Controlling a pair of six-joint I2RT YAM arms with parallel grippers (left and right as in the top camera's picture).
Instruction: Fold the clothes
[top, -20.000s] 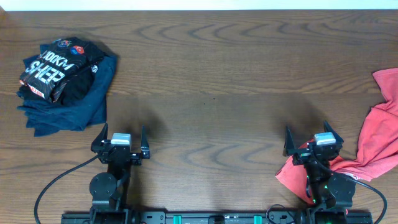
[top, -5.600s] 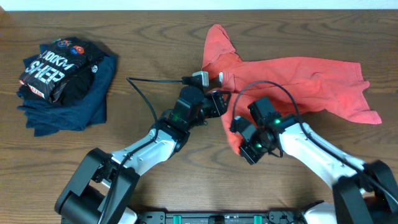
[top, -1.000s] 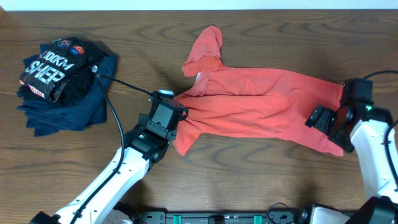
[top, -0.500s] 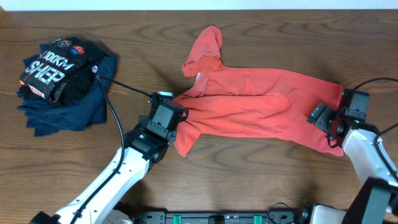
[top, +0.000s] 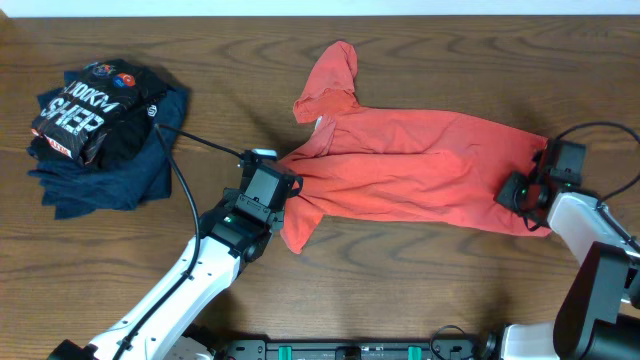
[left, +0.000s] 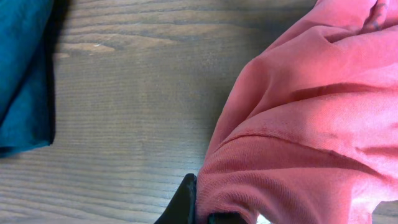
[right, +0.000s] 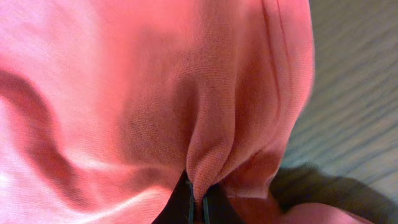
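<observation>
- Left gripper (top: 280, 190) is clamped on a bunched edge of the red T-shirt (top: 410, 165), at the shirt's end nearest the pile of dark clothes (top: 100, 130). In the left wrist view the cloth wads up right at the finger (left: 186, 202).
- Right gripper (top: 515, 190) is closed on a pinch of fabric at the shirt's end farthest from the pile. The right wrist view shows a fold squeezed between the fingers (right: 186, 202).
- The shirt itself lies stretched out on the table (top: 400, 300), well apart from the pile. It's wrinkly and twisted in the middle, nowhere near flat.
- Biggest worry imo: both grips look like small pinches near the edge. If the arms pull apart harder, one end could slip out and the shirt would flop back into a heap.
- Can't tell whether each pinch holds one layer or two. With front and back caught together, spreading just keeps the twist.
- One sleeve (top: 335, 70) sticks out on the side away from the arms, curled over. Folding now would trap it crooked.
- The left arm's cable (top: 190, 140) runs out toward the pile and seems to reach its edge. A big swing could drag the stack.
</observation>
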